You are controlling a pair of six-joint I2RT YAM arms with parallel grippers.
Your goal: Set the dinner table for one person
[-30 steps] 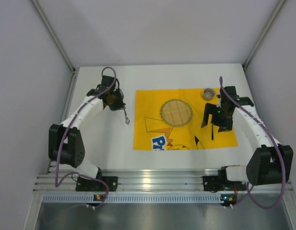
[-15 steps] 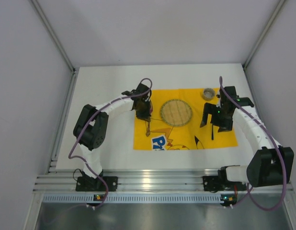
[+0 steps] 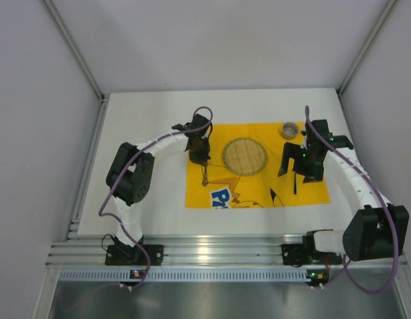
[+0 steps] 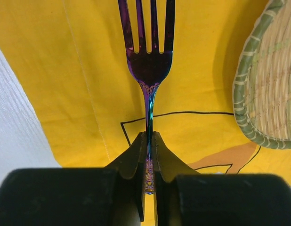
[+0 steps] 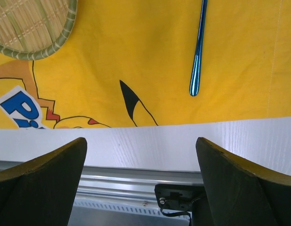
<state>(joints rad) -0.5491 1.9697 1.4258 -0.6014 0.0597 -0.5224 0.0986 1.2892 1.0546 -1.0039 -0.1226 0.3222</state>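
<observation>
The dinner table (image 3: 149, 193) is a white tabletop with a yellow cartoon placemat (image 3: 259, 189) on it. My left gripper (image 3: 200, 158) is shut on the handle of an iridescent purple fork (image 4: 149, 56). It holds the fork over the placemat's left part, just left of a round woven plate (image 3: 245, 156), tines toward the far edge. In the left wrist view the gripper (image 4: 149, 137) pinches the handle, and the plate's rim (image 4: 251, 94) shows at the right. My right gripper (image 5: 141, 141) is open and empty over the placemat's right part (image 3: 300, 174), above a blue utensil handle (image 5: 198, 56).
A small grey cup (image 3: 289, 129) stands at the placemat's far right corner. The ribbed aluminium rail (image 3: 205, 252) runs along the near edge. White walls close in the left, right and back of the table.
My left gripper has carried the fork right, from over the bare table to over the placemat's left part, beside the woven plate. The right arm has barely moved.
</observation>
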